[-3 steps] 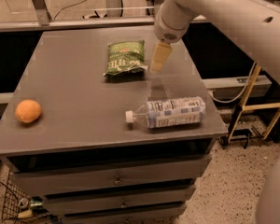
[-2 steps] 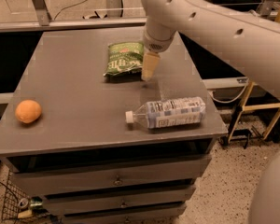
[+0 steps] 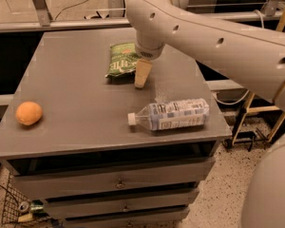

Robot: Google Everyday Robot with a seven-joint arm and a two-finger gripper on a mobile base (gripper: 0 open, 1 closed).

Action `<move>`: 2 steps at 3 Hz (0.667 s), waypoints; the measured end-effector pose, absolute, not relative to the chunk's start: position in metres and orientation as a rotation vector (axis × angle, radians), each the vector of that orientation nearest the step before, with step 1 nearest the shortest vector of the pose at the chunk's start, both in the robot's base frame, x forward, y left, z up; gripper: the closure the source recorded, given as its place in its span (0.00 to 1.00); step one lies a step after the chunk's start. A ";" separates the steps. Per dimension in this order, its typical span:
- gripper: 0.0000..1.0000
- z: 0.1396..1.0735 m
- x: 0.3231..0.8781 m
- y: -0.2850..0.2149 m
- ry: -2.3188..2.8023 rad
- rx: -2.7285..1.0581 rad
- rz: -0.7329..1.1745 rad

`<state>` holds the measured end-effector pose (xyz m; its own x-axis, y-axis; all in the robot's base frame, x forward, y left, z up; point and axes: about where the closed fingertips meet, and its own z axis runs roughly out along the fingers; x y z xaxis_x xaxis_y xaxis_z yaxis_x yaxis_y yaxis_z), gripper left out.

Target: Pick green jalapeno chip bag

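Observation:
The green jalapeno chip bag (image 3: 122, 59) lies flat on the grey cabinet top (image 3: 76, 99), toward the back middle. My gripper (image 3: 141, 74) hangs from the white arm (image 3: 218, 37) and points down at the bag's right edge, its tan fingers just above the surface beside the bag. Part of the bag's right side is hidden behind the wrist.
A clear plastic bottle (image 3: 171, 114) with a white cap lies on its side near the front right. A round orange fruit (image 3: 28, 113) sits at the left edge. Drawers (image 3: 118, 182) run below the top. A wooden frame (image 3: 261, 113) stands to the right.
The arm has swung left, from clear of the bag on its right to lower at its right edge. The bag, bottle and orange have not moved.

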<state>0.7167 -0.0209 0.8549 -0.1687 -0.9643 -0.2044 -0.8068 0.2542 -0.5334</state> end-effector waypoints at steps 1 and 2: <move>0.23 0.857 0.717 -0.021 2.032 -1.604 -0.415; 0.47 0.857 0.717 -0.021 2.032 -1.603 -0.415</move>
